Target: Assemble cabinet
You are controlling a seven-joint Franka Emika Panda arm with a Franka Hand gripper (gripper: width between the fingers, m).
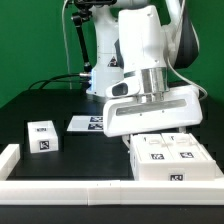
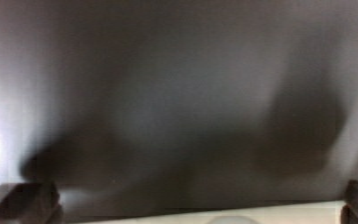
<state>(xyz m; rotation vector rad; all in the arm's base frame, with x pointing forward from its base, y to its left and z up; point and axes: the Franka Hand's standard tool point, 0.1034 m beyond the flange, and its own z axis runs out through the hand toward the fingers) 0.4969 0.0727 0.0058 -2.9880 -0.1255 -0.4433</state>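
The cabinet point(image 1: 170, 158) is a white box with black-and-white tags on its top and front, standing on the black table at the exterior view's front right. My gripper point(image 1: 150, 130) is lowered behind the cabinet, close to the table, with the white hand just above it. In the wrist view the gripper point(image 2: 190, 203) is open. Its dark fingertips point(image 2: 19, 200) sit wide apart at the picture's two corners with nothing between them. Behind them is a blurred dark surface, and a pale strip point(image 2: 247, 218) shows at the edge. I cannot tell what that strip is.
A small white tagged block point(image 1: 42, 137) stands on the table at the exterior view's left. The marker board point(image 1: 88, 123) lies flat behind it near the robot base. A low white rail point(image 1: 60, 186) runs along the table's front and left edges.
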